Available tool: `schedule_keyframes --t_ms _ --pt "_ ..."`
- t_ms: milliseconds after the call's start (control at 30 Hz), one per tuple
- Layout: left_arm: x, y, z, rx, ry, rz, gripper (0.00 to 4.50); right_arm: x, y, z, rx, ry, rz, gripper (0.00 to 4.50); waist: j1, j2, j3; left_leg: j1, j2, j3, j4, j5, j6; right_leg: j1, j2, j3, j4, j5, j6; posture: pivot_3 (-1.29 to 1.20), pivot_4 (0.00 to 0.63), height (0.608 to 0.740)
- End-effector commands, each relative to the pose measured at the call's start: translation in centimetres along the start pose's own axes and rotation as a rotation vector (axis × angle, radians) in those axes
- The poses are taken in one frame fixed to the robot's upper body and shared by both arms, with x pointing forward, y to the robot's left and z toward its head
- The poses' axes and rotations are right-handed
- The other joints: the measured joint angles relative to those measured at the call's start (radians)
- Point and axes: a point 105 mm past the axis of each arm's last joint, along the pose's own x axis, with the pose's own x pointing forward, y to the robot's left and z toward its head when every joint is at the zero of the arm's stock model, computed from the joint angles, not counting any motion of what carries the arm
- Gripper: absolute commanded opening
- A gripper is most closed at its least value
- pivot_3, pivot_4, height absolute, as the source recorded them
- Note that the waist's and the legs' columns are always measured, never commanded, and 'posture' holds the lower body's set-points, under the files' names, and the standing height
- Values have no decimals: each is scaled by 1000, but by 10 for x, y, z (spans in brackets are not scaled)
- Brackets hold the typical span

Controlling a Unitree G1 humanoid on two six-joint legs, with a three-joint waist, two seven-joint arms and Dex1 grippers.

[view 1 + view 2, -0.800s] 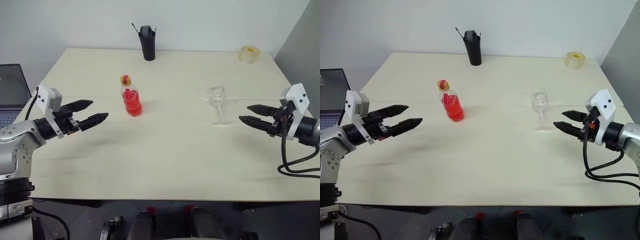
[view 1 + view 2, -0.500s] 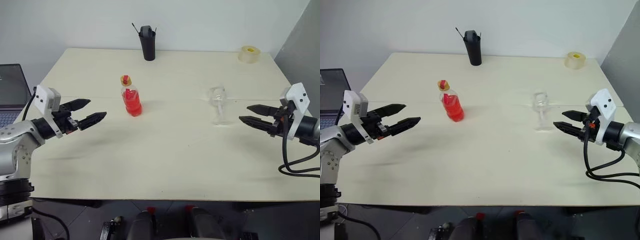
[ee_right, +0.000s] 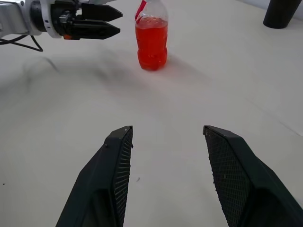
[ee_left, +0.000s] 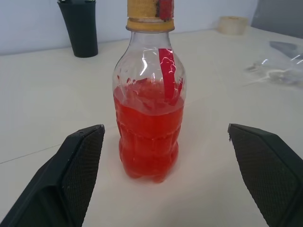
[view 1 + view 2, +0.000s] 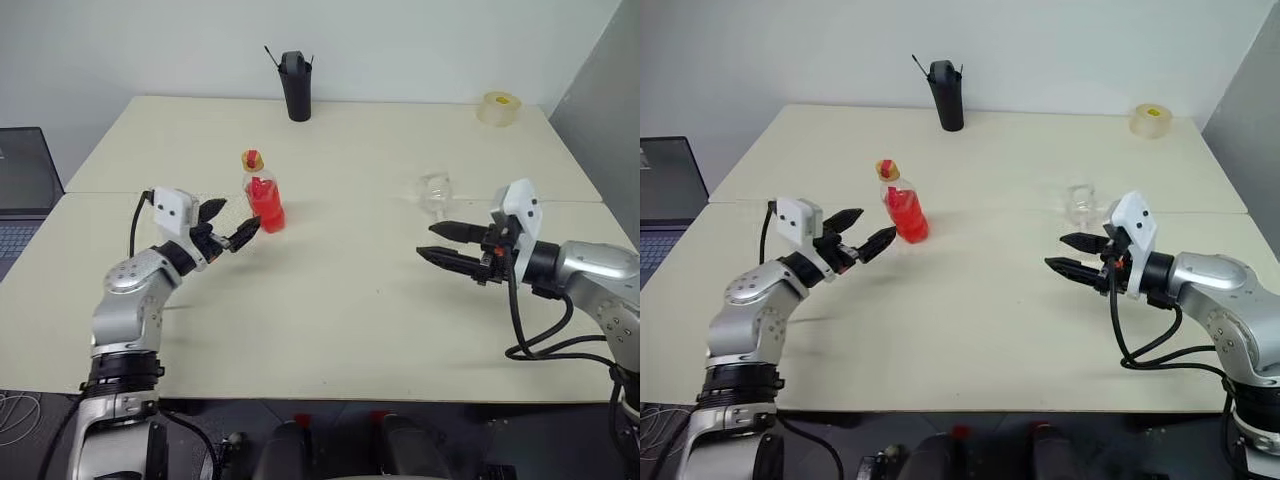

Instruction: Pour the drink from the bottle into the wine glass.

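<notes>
The bottle (image 5: 264, 203) stands upright on the table, about half full of the red drink (image 4: 148, 124), with a yellow cap (image 4: 150, 10). My left gripper (image 5: 234, 220) is open just left of the bottle, its fingers (image 4: 78, 170) pointing at it and spread wider than its body without touching it. The wine glass (image 5: 435, 189) stands empty to the right. Its stem is hidden behind my right gripper (image 5: 427, 241). That gripper is open and holds nothing. It points left across the table toward the bottle (image 3: 151, 41).
A tall black cup (image 5: 294, 86) stands at the table's far edge. A roll of tape (image 5: 499, 107) lies at the far right corner. A laptop (image 5: 22, 190) sits off the left side. Bare tabletop (image 5: 340, 320) stretches between the two grippers and toward me.
Both arms have swung inward. The left gripper moved right, up to the bottle. The right gripper moved left and now stands in front of the wine glass. Bottle and glass have not moved.
</notes>
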Motion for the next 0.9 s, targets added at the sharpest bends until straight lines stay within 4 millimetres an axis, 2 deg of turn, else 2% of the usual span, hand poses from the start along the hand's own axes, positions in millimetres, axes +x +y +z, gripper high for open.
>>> schedule_keyframes --t_ms 33,200,367,567,733,900 --pt "4 4 10 38 -41 47 4480 1 6 11 -44 -31 9 2528 0 0 0 0 0 0 0 0 0 0 0 0 0 0 0 0 150 740" --pt "13 5 -2 16 -30 94 4480 6 10 8 -46 -24 9 2528 1 0 0 0 0 0 0 0 0 0 0 0 0 0 0 0 150 740" --pt "37 -7 -2 -33 -65 49 4480 18 -2 13 -56 -67 -76 2528 1 0 0 -1 -1 -1 1 0 0 0 0 -1 1 0 0 0 150 740" --pt "55 -12 1 -25 -83 41 4480 30 1 13 -61 -86 -92 2528 0 0 0 -1 -4 -1 2 1 -1 0 0 -1 1 0 0 0 150 740" --pt "59 -3 3 8 -72 88 4480 33 5 13 -61 -91 -93 2528 0 0 0 -1 -6 -2 2 1 -1 0 0 -2 2 0 0 0 150 740" --pt "58 13 -4 37 -50 174 4480 33 6 11 -61 -84 -100 2528 0 0 0 -1 -7 -2 2 1 -1 0 0 -2 2 0 0 0 150 740"
